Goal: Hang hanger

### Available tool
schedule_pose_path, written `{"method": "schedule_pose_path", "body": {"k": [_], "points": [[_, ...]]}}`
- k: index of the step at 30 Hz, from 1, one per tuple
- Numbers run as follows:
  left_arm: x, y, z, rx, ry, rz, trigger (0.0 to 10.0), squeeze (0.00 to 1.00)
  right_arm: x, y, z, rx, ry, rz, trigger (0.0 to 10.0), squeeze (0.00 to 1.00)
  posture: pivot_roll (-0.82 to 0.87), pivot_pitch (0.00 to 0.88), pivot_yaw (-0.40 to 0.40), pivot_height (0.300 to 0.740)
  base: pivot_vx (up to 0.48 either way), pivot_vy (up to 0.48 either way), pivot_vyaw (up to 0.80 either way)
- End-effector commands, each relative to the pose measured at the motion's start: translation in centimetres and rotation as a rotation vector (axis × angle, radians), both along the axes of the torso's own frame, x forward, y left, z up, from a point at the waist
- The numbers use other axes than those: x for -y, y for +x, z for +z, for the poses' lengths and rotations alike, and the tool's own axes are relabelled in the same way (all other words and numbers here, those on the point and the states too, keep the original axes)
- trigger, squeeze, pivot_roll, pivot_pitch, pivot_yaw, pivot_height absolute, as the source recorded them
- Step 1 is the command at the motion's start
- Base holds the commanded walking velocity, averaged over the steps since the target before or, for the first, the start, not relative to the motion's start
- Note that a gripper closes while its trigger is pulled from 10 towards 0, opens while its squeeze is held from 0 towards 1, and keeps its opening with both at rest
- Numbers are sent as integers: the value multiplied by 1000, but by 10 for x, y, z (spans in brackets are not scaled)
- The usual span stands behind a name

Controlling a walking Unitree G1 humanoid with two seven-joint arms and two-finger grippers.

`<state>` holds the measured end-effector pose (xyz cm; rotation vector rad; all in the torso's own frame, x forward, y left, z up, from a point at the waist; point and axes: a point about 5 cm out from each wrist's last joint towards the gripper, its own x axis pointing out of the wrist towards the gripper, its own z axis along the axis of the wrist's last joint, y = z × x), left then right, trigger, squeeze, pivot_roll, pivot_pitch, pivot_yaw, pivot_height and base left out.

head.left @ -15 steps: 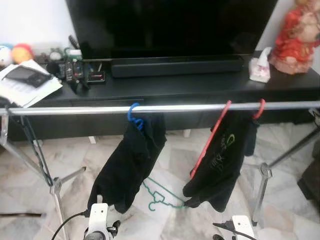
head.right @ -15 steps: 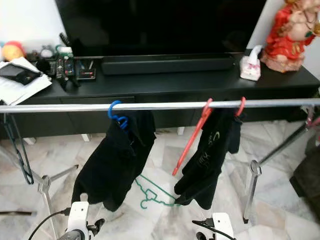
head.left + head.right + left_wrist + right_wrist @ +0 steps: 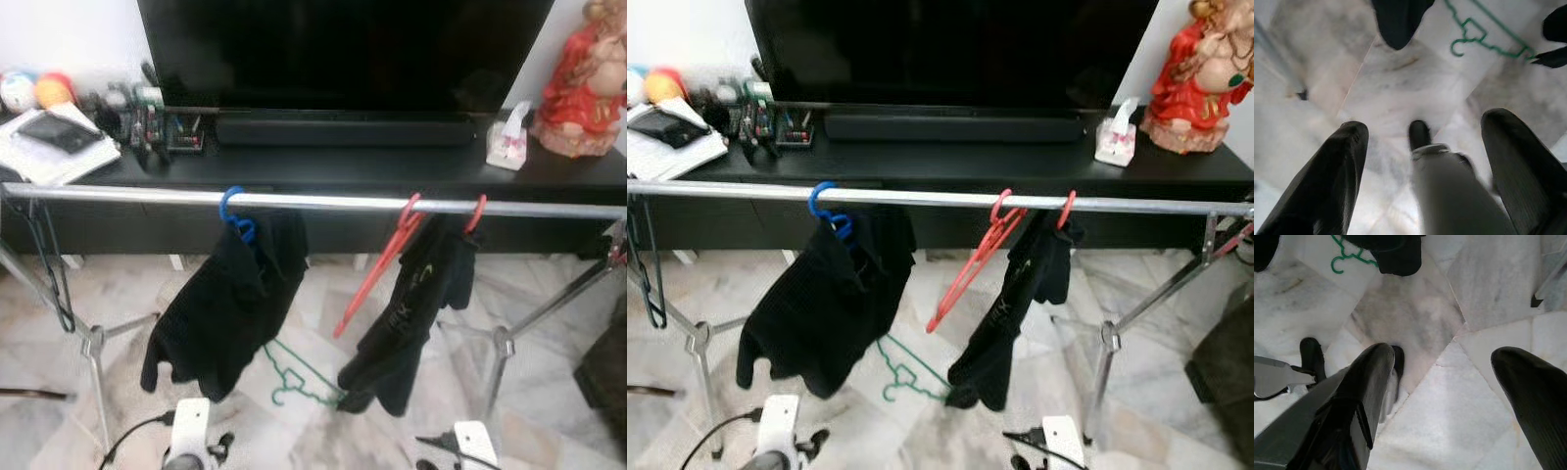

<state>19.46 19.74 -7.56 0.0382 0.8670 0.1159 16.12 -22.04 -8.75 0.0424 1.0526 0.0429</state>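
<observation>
A silver rail (image 3: 323, 203) is seen before a black TV console (image 3: 323, 171). Two black garments hang from it, on a blue hanger (image 3: 235, 213) and a red hanger (image 3: 377, 269). A green hanger (image 3: 294, 372) lies on the marble floor (image 3: 127, 304) beneath. The left gripper (image 3: 1422, 161) and right gripper (image 3: 1447, 382) are held low, fingers spread, gripping nothing.

Green hanger (image 3: 299, 377) lies flat on marble floor (image 3: 127, 294).

Two garments (image 3: 220, 313) on rail (image 3: 323, 203), hanger (image 3: 299, 377) on floor beneath
</observation>
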Motion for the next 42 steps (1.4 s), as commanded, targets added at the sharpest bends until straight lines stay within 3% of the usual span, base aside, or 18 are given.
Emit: {"method": "schedule_pose_path", "body": {"k": [1,5,9,11,17,18,21,23,24,29,34,42], "points": [[-10,-9,-2,9,18,8,10000,0,4,-5,-1,-13,-9,-10,10000,0,-16,76,-60,740,0,0,0],[-24,-15,-1,29,48,24,10000,0,4,-5,-1,-12,-9,-12,10000,0,-14,76,-57,740,0,0,0],[-47,-13,13,181,89,43,10000,0,5,-5,-1,-12,-10,-10,10000,0,-10,78,-58,740,0,0,0],[-49,-13,14,195,94,42,10000,0,5,-5,-1,-13,-11,-10,10000,0,-6,78,-59,740,0,0,0],[-68,-16,52,494,176,-29,10000,0,7,-5,-1,-17,-17,5,10000,0,5,76,-66,740,0,0,0],[-68,-13,72,588,198,-53,10000,0,7,-5,0,-18,-21,10,10000,0,11,76,-70,740,0,0,0],[-65,-9,89,665,203,-58,10000,0,8,-5,0,-20,-25,16,10000,0,14,74,-74,740,0,0,0],[-59,3,117,779,216,-65,10000,0,9,-5,0,-22,-27,23,10000,0,21,68,-79,740,0,0,0],[-59,3,117,779,216,-65,10000,0,9,-5,0,-22,-27,23,10000,0,21,68,-79,740,0,0,0],[-38,28,162,931,185,-74,10000,0,10,-5,0,-23,-30,33,10000,0,21,64,-85,740,0,0,0],[-13,44,168,919,112,-203,10000,0,11,-5,0,-21,-34,22,10000,0,12,53,-86,740,0,0,0],[-13,48,167,876,104,-194,10000,0,11,-5,0,-19,-38,21,10000,0,0,47,-88,740,0,0,0]]}}
